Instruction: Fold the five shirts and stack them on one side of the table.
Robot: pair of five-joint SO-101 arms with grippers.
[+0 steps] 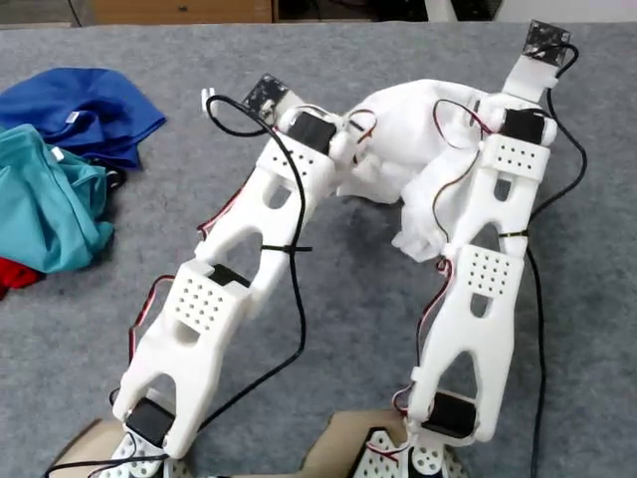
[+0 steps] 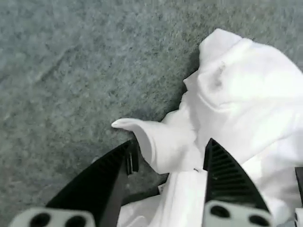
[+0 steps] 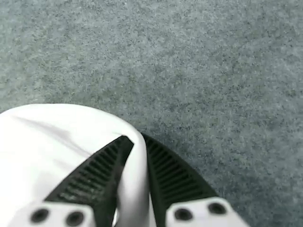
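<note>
on the far half of the desk (image 1: 348, 299), what's that white heap both arms are leaning over? i'm standing right next to it and can't make it out

reply: that's the white shirt (image 1: 408, 119). it's bunched up and crumpled, nowhere near flat. it sits between the two wrists, well apart from the other clothes.

op: ok. is the left arm (image 1: 229, 269) actually holding it?

reply: nope. the left jaws are spread wide, low over the grey surface. a rolled flap of the white shirt lies in the gap between them, but nothing is pinched.

op: and the right arm (image 1: 488, 279)?

reply: that one has it. the right jaws are clenched on a fold at the white shirt's edge, with the fabric squeezed between the ribbed black pads (image 3: 94, 175). there's bare desk just beyond the tips.

op: where's the rest of the laundry?

reply: it's in a loose pile at the desk's left edge. the blue shirt (image 1: 85, 110) is furthest back and the teal shirt (image 1: 50, 199) is in front, overlapping it. a bit of a red shirt (image 1: 12, 274) pokes out from under the teal one right at the edge. all three are rumpled, none folded.
</note>
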